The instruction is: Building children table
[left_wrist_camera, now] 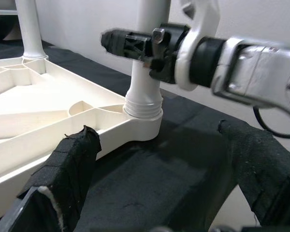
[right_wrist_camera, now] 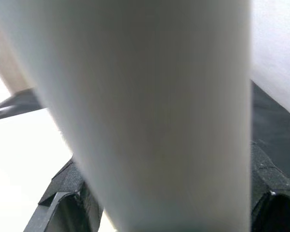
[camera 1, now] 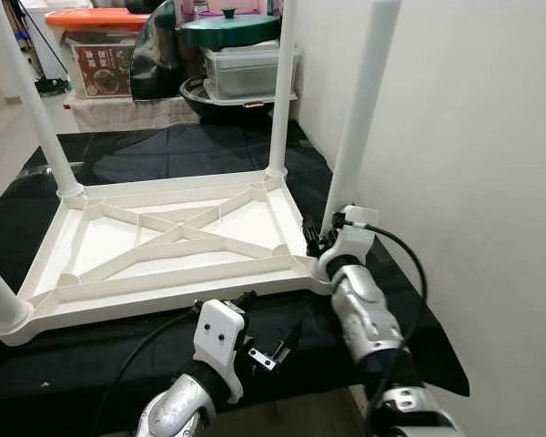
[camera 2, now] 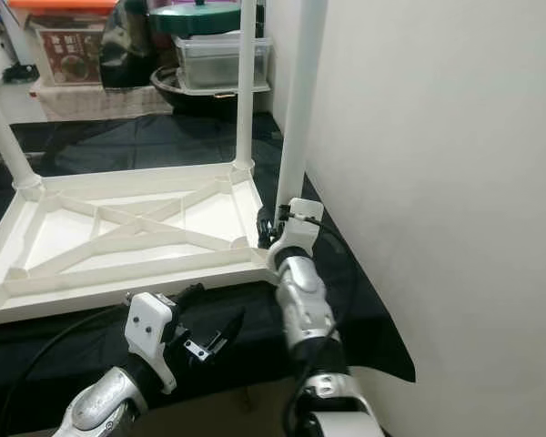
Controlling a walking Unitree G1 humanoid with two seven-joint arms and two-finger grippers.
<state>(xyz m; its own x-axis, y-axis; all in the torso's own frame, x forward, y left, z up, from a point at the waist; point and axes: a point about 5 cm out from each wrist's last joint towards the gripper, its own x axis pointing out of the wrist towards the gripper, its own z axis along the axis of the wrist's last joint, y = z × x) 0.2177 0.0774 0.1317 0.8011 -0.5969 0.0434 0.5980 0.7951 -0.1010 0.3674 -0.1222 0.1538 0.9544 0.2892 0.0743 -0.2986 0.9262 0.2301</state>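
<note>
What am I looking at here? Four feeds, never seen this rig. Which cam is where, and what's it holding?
It is a two-armed humanoid robot putting together a child's table. The two wide pictures come from a stereo camera on its head, looking down. The other two come from cameras on each wrist, looking along that arm's black fingers. On a black cloth lies the white tabletop, upside down, with white legs standing up from its corners. The right tool is open around the near right leg just above its socket; that leg looms large in the right wrist picture. The left tool is open, holds nothing, and hovers in front of the tabletop's near edge. Storage boxes stand behind.
</note>
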